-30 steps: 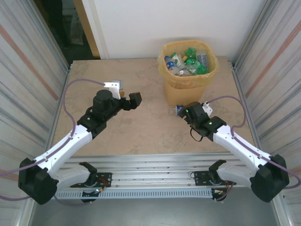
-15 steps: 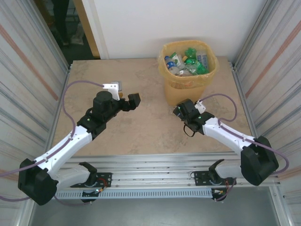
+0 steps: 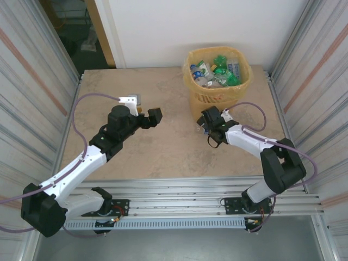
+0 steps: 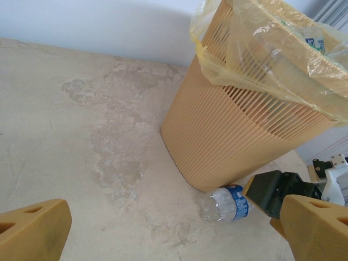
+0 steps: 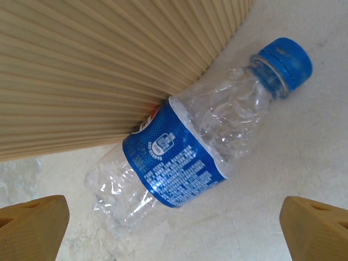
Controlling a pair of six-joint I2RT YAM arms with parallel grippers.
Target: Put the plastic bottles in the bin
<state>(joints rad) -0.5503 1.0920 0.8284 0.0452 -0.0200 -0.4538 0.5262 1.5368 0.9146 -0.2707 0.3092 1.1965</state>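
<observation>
Pickup step, right arm. One clear bottle [image 5: 185,157] with a blue label and blue cap lies on its side on the table [image 3: 163,147], crumpled, its side pressed against the foot of the bin [image 5: 81,70]. The bin is already piled with other bottles [image 3: 215,70], green ones and blue-labelled ones, up near the rim. The bottle on the table looks like the only one outside the bin, so the task is near its end. The right gripper [image 5: 174,225] sits right over that bottle, jaws spread wide to either side of it, nothing held. Whether the fingertips are low enough to straddle it is hard to tell, probably not quite. The left gripper [image 4: 174,231] hangs over mid-table, well apart from the bin, also wide open and empty, facing the bin and the bottle. Next move calls for lowering around the labelled middle, closing, lifting above the rim and releasing over the bag. The bin wall touches the bottle, so one finger has little room on that side and may need to nudge it clear first.
</observation>
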